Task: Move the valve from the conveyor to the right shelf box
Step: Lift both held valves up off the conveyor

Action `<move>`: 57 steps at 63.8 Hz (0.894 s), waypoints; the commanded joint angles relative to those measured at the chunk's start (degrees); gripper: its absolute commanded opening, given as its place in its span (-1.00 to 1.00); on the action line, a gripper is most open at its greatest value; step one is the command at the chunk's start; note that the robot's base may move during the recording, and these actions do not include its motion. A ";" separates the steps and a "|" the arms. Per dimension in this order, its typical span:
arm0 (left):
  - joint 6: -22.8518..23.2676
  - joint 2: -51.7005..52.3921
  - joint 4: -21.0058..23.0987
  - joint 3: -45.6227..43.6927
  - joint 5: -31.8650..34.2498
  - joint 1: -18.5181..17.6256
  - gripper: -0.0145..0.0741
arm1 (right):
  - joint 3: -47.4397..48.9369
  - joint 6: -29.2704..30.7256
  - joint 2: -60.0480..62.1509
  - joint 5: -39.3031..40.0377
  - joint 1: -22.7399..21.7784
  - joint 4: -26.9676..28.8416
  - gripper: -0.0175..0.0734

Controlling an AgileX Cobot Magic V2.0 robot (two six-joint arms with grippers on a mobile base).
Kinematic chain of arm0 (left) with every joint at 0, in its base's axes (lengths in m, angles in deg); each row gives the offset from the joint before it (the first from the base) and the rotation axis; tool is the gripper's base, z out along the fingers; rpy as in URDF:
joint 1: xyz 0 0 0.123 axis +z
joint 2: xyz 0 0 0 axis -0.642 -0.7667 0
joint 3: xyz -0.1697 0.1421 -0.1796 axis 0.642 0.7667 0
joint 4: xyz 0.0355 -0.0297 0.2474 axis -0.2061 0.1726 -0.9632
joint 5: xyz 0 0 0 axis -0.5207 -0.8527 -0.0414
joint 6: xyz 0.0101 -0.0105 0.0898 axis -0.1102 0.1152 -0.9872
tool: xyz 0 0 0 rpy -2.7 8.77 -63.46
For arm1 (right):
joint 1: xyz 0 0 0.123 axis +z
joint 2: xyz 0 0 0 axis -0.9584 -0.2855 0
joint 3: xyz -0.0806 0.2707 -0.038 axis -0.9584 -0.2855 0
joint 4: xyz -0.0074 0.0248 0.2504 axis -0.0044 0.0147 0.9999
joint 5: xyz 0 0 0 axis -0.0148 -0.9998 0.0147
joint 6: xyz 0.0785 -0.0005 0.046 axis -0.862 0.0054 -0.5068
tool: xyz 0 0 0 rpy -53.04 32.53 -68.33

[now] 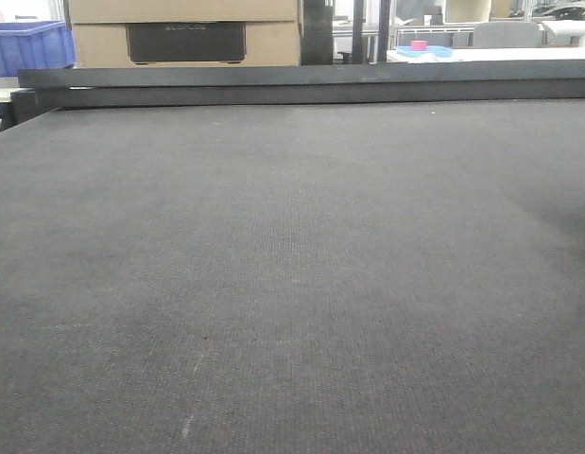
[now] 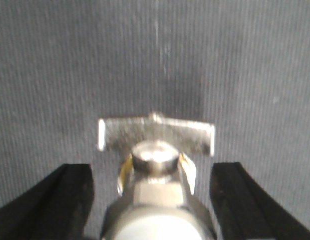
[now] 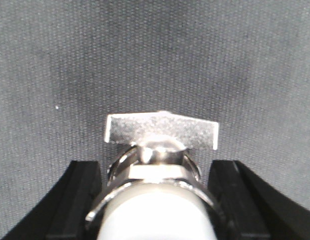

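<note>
While straddling valve (image 2: 157, 137) on conveyor (image 1: 292, 284) with left gripper (image 2: 152, 169), cannot tell its hold, nor hold of right gripper (image 3: 156, 166) on second valve (image 3: 162, 132); lifting, boxing yet to do.

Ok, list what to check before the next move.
1. The valve sits centred between the fingers of the left end effector: ok.
2. Left grip closed on it: cannot tell.
3. A second valve sits centred in the right end effector: ok.
4. Right grip closed: cannot tell.
5. The conveyor ahead is bare in front view: ok.
6. The right shelf box is in sight: not ok.
</note>
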 commanded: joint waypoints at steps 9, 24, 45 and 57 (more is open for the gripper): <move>0.51 0.03 -0.33 -0.41 -0.47 -0.18 0.15 | -0.13 -0.09 0.27 1.26 -0.22 0.29 -0.97; 0.51 0.03 0.00 -0.41 -1.18 -0.18 0.15 | -0.13 -0.09 0.27 1.64 -0.22 0.29 -0.97; 0.51 0.03 0.00 -0.41 -2.00 -0.18 0.11 | -0.13 -0.09 0.27 2.00 -0.22 2.05 -0.97; 0.51 0.03 1.57 -0.41 -2.87 -0.18 -0.33 | -0.13 -0.09 0.27 2.13 -0.22 2.31 -0.97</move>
